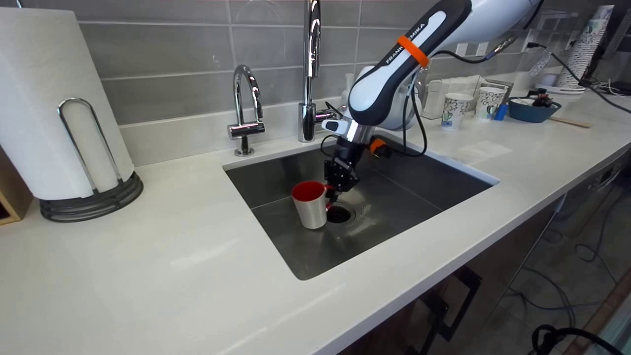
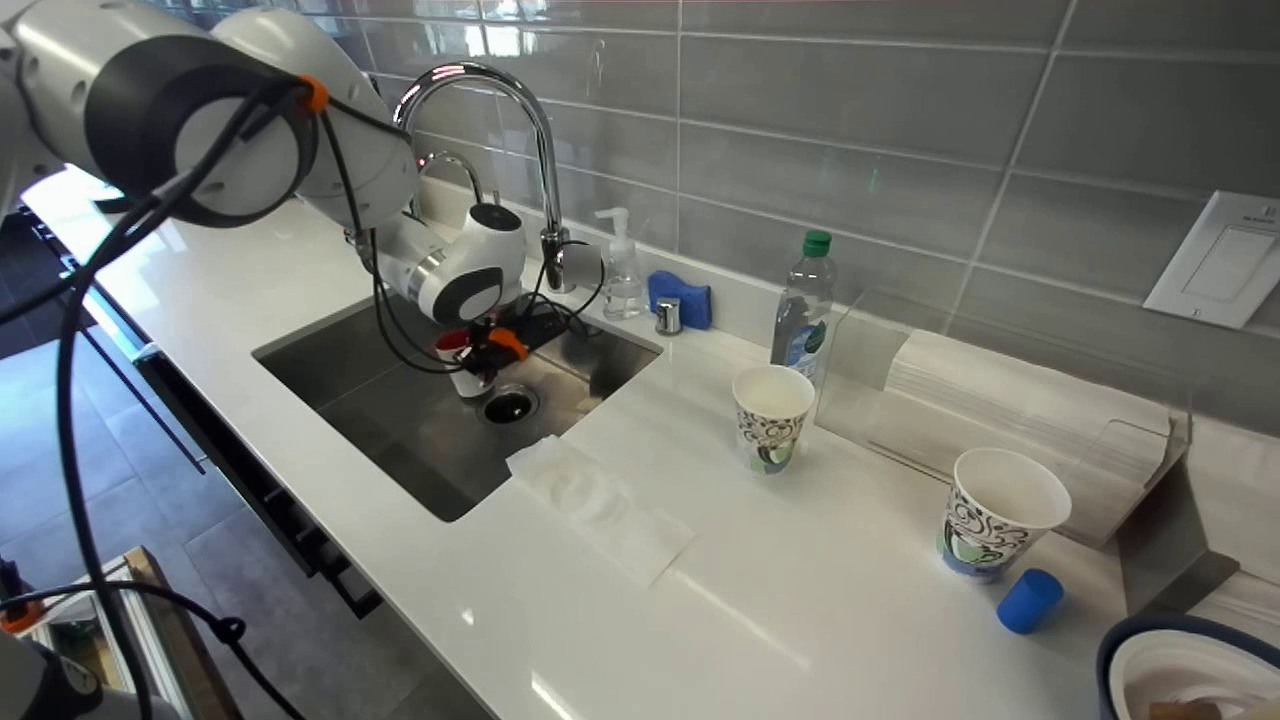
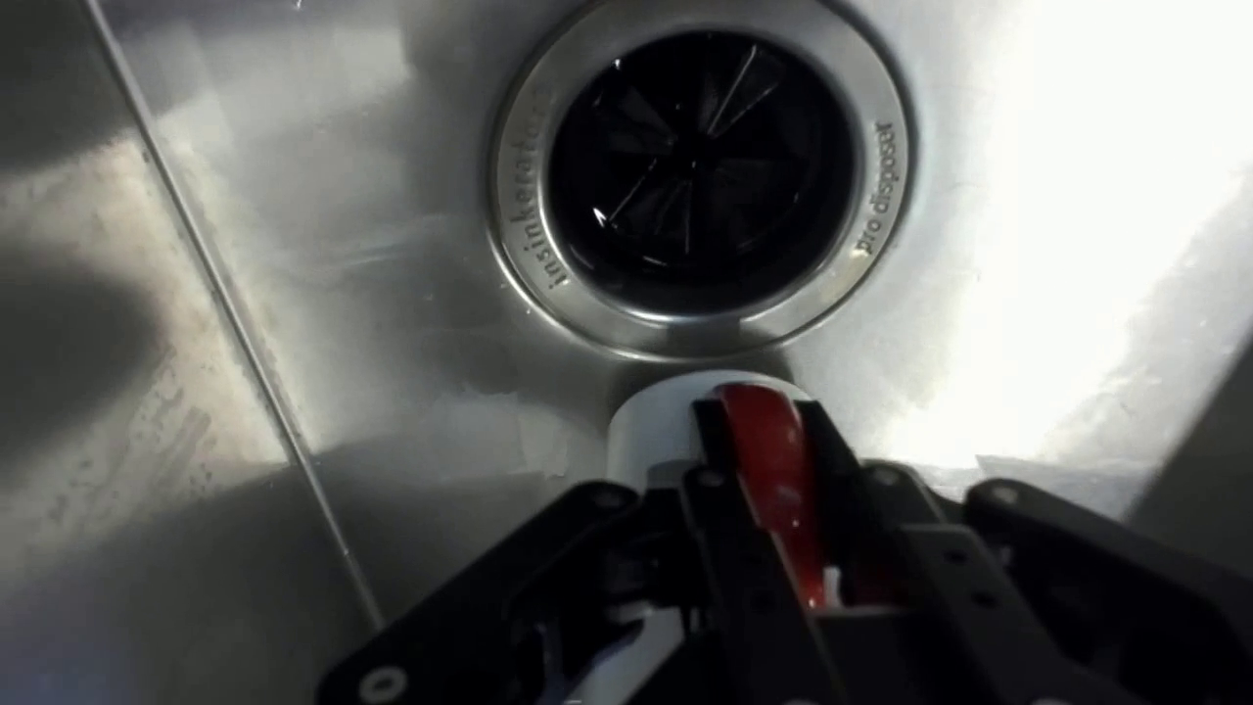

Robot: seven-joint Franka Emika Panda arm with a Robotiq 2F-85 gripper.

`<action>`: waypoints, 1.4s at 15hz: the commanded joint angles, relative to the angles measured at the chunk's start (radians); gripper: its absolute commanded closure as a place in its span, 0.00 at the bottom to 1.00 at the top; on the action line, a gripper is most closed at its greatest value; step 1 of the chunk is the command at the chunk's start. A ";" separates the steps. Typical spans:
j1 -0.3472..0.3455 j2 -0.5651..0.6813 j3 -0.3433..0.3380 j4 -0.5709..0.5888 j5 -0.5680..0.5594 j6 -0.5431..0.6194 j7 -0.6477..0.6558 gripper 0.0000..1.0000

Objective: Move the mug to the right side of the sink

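Observation:
The mug (image 1: pixel 311 213), white outside with a red interior and handle, is inside the grey steel sink (image 1: pixel 394 202), beside the round drain (image 1: pixel 340 213). It looks slightly tilted. I cannot tell whether its base touches the sink floor. It is partly hidden behind the arm in an exterior view (image 2: pixel 468 384). My gripper (image 3: pixel 759 403) points down into the sink (image 2: pixel 400 425). In the wrist view its two black fingers are closed on both sides of the red handle, with the mug's white body (image 3: pixel 651 431) just behind. The drain (image 3: pixel 700 162) lies ahead of the fingertips.
A tall faucet (image 1: pixel 308 74) and a small faucet (image 1: pixel 241 108) stand behind the sink. A paper towel roll (image 1: pixel 64 108) stands on the counter. Paper cups (image 2: pixel 770 410), a soap bottle (image 2: pixel 803 300) and a flat paper towel (image 2: pixel 600 510) are on the counter beyond the sink's opposite edge.

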 commanded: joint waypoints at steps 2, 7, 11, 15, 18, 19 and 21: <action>-0.074 -0.055 0.068 -0.064 0.023 0.029 -0.026 0.95; -0.079 -0.046 0.066 -0.058 0.016 0.012 -0.015 0.95; -0.079 -0.030 0.063 -0.048 0.016 0.007 -0.014 0.95; -0.058 -0.007 0.030 -0.027 0.008 -0.044 0.013 0.95; -0.035 0.005 0.005 -0.022 -0.002 -0.067 0.020 0.95; -0.030 0.007 0.003 -0.021 -0.003 -0.069 0.019 0.95; -0.023 0.007 0.008 -0.021 -0.005 -0.067 0.012 0.95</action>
